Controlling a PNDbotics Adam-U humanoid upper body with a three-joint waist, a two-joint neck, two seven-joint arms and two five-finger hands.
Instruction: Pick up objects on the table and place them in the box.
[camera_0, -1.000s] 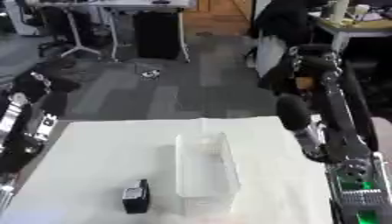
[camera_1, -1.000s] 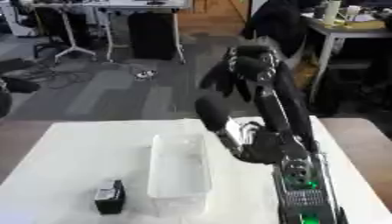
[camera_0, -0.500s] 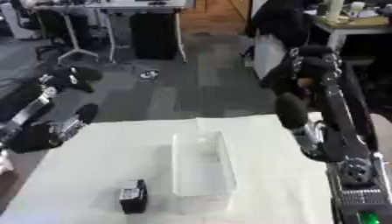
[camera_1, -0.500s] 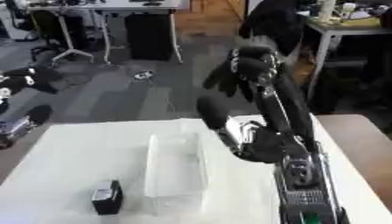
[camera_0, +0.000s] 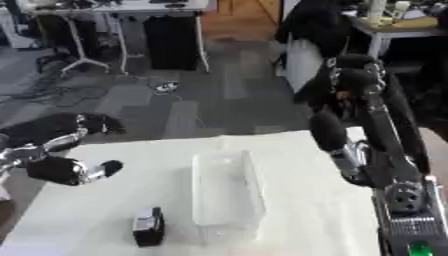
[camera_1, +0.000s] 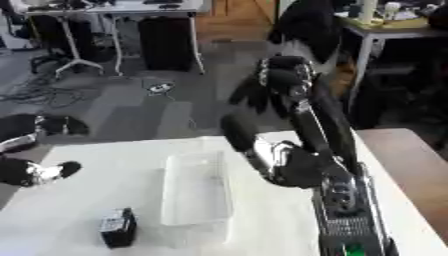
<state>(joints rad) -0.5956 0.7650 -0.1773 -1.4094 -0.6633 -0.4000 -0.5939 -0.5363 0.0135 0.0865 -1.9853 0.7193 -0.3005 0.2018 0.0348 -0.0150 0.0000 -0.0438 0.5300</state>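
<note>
Movement is all on the left: the left arm has swung in over the bench's (camera_0: 289, 150) left edge, its robot hand (camera_0: 94, 123) dark against the floor, fingers too blurred to tell. Raised beyond the far edge, the right robot hand (camera_1: 276, 80) points up with fingers curled. Unmoved, the clear box (camera_0: 226, 190) sits mid-bench; the black object (camera_0: 148, 226) stands just left of it.

Black arms, silver joints, green light
</note>
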